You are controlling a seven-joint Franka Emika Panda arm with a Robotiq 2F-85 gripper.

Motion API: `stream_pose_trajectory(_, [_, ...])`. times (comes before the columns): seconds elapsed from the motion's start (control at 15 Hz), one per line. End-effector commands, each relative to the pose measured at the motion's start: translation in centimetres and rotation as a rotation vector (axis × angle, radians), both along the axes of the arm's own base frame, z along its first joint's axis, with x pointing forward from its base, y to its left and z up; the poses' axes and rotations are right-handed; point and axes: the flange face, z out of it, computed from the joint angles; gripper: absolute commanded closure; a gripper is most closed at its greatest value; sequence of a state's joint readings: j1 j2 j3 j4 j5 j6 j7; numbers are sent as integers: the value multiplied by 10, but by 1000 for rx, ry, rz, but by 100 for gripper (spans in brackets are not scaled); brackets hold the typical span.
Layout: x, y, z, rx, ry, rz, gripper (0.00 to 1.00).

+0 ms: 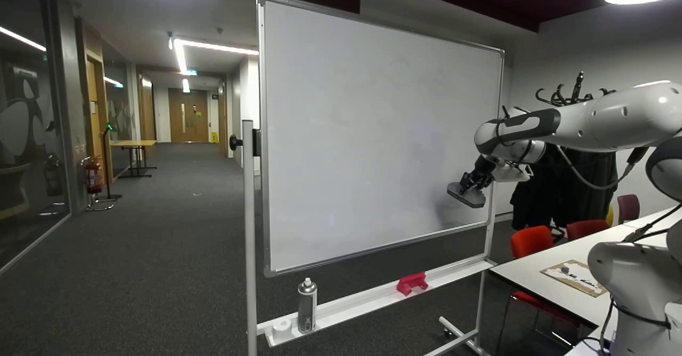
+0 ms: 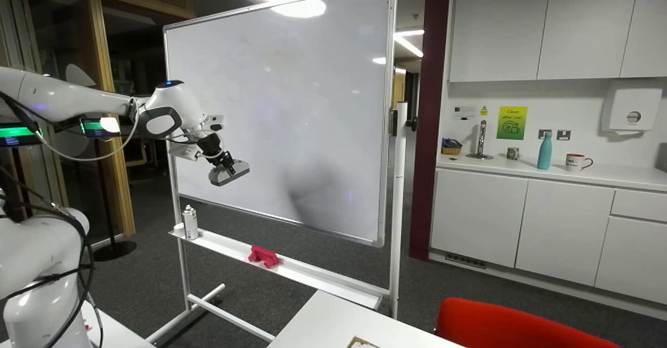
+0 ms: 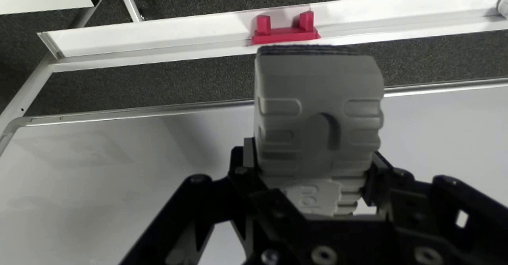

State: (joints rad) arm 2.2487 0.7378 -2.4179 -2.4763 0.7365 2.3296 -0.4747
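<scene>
One black two-fingered gripper (image 3: 313,168) is clenched on a single grey plastic board eraser (image 3: 317,78), which has moulded ridges and a dark layered pad; its two jaws press on opposite sides of the body. The eraser is tilted in front of one large grey-framed whiteboard (image 1: 351,132), seemingly apart from it, though the exact gap cannot be told.

Below the board runs one long white metal ledge (image 3: 158,37) bearing three things: one red two-pronged plastic piece (image 3: 285,35) near its middle and, at one end, one silver spray can (image 1: 307,310) just beside one small white cylinder (image 1: 282,330).

Close by, in an exterior view, one flat brown-and-white sheet (image 1: 574,277) lies on a white tabletop (image 1: 525,263). Behind that tabletop stand one bright red chair (image 1: 532,241), one darker red chair (image 1: 586,231) and one maroon chair (image 1: 628,207).

Farther off, in an exterior view, a white counter (image 2: 625,177) carries one turquoise bottle (image 2: 544,151), one white mug with a red rim (image 2: 575,162), one small patterned cup (image 2: 513,153) and one small basket (image 2: 451,147). Down the corridor, in an exterior view, are one red fire extinguisher (image 1: 94,176) and, farthest away, brown wooden doors (image 1: 188,115).
</scene>
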Motion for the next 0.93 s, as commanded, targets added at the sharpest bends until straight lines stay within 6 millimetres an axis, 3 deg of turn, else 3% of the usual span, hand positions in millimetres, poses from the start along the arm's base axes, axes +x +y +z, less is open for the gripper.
stream_pose_trajectory(0.0, [-2,-5,-1,-49,-39,45,65])
stream_pose_trajectory(0.07, [1,-3,-3,-18,-5,21,65])
stream_pose_trajectory(0.13, [1,-3,-3,-19,-3,23,40])
stream_pose_trajectory(0.6, [2,0,-5,-21,2,28,40])
stream_pose_trajectory(0.67, [2,0,-5,-21,2,29,65])
stream_pose_trajectory(0.87, [-4,-20,-9,8,1,4,65])
